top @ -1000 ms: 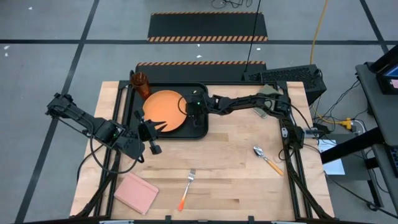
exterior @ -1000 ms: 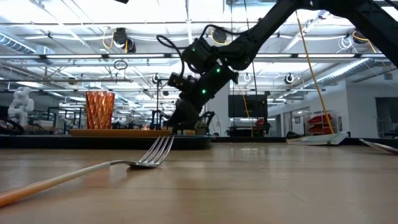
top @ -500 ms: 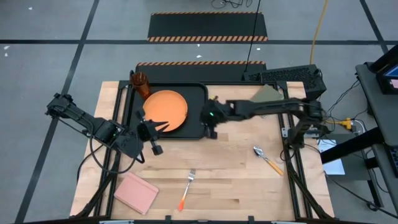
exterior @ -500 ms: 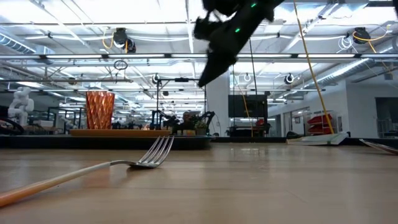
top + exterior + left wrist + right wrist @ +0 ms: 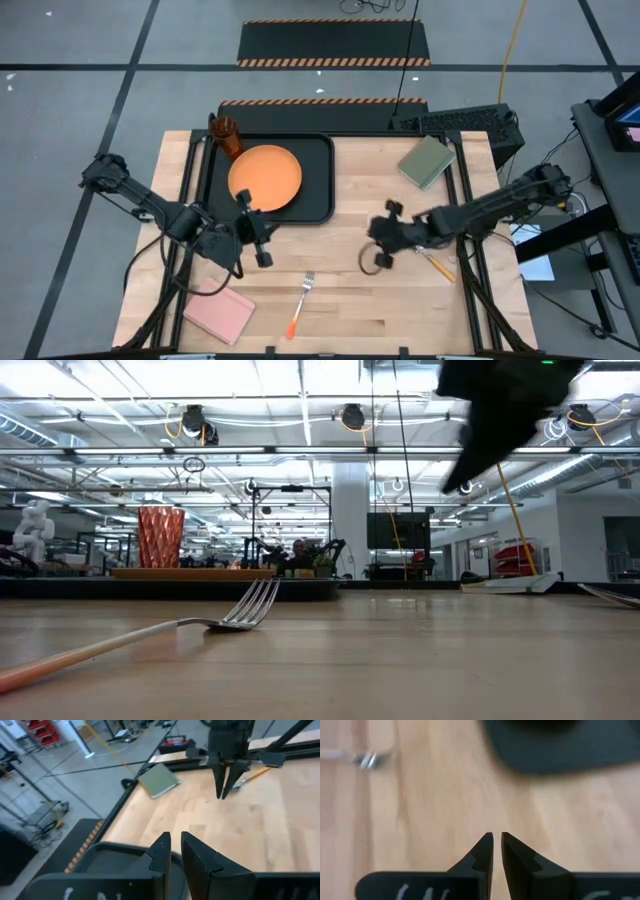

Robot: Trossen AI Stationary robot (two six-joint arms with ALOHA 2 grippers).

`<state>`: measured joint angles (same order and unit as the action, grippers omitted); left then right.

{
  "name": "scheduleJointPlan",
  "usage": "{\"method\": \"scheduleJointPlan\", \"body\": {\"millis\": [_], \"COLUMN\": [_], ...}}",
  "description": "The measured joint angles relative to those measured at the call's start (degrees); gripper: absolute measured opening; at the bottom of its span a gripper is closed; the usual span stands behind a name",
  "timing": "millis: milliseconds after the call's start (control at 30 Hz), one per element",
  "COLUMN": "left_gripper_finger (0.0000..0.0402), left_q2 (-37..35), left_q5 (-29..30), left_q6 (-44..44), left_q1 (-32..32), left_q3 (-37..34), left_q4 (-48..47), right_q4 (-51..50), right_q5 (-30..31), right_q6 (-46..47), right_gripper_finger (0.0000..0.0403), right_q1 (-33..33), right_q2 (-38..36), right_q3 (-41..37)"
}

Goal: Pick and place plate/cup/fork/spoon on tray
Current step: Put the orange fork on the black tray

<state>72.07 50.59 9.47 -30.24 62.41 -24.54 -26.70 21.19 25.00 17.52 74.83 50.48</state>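
Open wood between tray and cutlery

Lying clear between tray (image 5: 322, 190) and fork (image 5: 301, 302). Crowding the tray's near-left corner: left gripper (image 5: 256, 230), fingers nearly touching. Hanging over mid-table beside spoon (image 5: 440, 266): right gripper (image 5: 383, 236), fingers nearly touching. Filling the tray's left: plate (image 5: 266, 177), cup (image 5: 226, 133).

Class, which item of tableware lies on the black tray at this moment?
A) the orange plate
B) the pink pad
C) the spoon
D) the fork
A: the high view shows the plate inside the tray, while the fork lies on the bare wood.
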Motion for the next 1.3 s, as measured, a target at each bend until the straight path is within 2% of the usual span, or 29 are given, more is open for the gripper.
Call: {"method": "scheduleJointPlan", "body": {"millis": [267, 567, 867, 1300], "left_gripper_finger": [0.0049, 0.0049, 0.0049, 0.0049], "left_q2": [3.00, 4.91, 4.79, 5.22], "left_q5": [-5.57, -5.82, -5.76, -5.64], "left_q6": [-0.32, 2.36, 6.23, 7.81], "left_q1": [-1.19, -4.96, -8.64, -10.41], "left_q3": [0.01, 0.04, 0.04, 0.04], "left_q4": [7.21, 7.23, 7.21, 7.20], "right_q4": [-11.58, -21.43, -22.03, -23.33], "right_q5": [0.98, 2.95, 2.46, -4.05], "right_q6": [16.25, 33.94, 45.42, 58.13], "right_gripper_finger": [0.0032, 0.0032, 0.0036, 0.0096], "right_q1": [6.72, 14.57, 21.35, 25.04], "right_q2": [-3.93, -4.07, -4.00, -4.03], "right_q3": [-2.66, -2.79, -9.51, -13.47]}}
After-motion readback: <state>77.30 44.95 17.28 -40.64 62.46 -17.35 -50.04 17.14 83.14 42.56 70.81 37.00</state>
